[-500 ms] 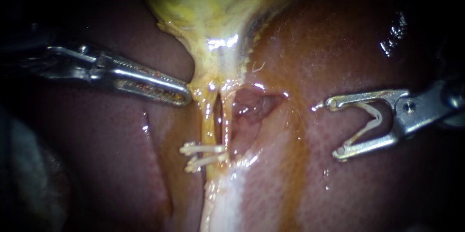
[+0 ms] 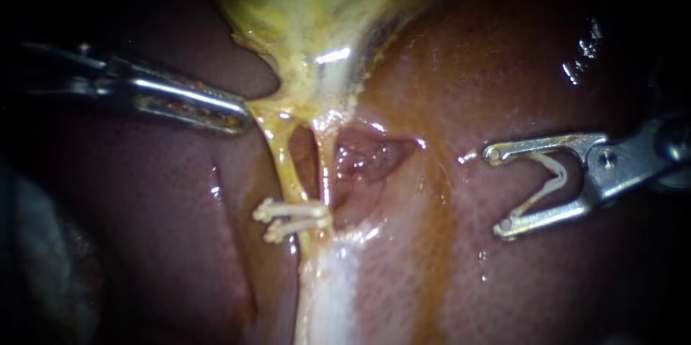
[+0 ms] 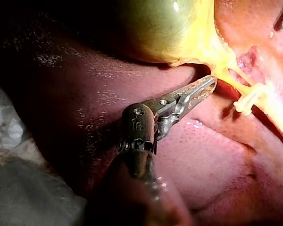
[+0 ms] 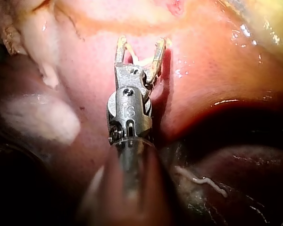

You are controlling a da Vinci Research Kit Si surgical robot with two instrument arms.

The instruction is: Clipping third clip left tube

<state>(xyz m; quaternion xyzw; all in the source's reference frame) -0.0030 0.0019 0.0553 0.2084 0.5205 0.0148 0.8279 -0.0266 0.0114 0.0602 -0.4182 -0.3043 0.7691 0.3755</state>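
Two clips (image 2: 291, 219) sit low on the left tube (image 2: 277, 161); the third clip (image 2: 548, 181) is not yet placed, held in the right instrument's (image 2: 498, 191) wide-spread claw well apart over the liver (image 2: 504, 64), while the left instrument's (image 2: 241, 113) claw is clamped on the gallbladder (image 2: 317, 14) neck.

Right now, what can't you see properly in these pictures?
- Endoscope view: the gallbladder is cut off by the upper edge.
- Endoscope view: the left instrument has its shaft lost in darkness.
- Endoscope view: below the two clips, the left tube disappears into pale tissue.
- Right wrist view: the right instrument covers part of its loaded clip.
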